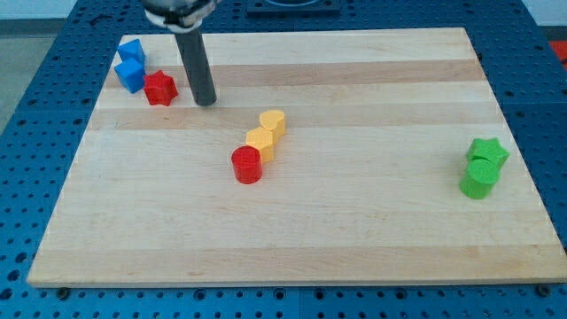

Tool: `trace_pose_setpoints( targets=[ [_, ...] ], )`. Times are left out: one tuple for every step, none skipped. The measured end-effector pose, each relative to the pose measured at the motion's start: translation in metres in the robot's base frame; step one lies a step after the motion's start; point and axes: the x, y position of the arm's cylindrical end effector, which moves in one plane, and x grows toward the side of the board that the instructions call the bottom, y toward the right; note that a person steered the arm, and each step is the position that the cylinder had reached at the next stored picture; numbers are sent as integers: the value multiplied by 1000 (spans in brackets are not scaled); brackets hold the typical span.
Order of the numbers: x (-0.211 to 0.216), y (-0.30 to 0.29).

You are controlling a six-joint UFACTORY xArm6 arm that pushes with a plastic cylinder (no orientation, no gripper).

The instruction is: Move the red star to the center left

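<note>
The small red star-shaped block (160, 88) rests on the pale wooden board (354, 230), touching one of two blue blocks (130, 66) on its left. My tip (205, 102) stands just right of the star, apart from it and grasping nothing.

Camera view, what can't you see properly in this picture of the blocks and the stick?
- The arm above my tip: cut off by the view's top edge.
- The two blue blocks at the view's top left: touching, so their exact shapes are hard to tell.
- The green star: its lower part is hidden by the green cylinder in front.
</note>
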Motion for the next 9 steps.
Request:
trace_pose_setpoints(
  targets=[
    [-16, -2],
    [-17, -10],
    [-25, -51],
    [-24, -60],
    [-24, -67],
    [-24, -71],
    [-8, -75],
    [29, -75],
    [56, -66]
  ],
)
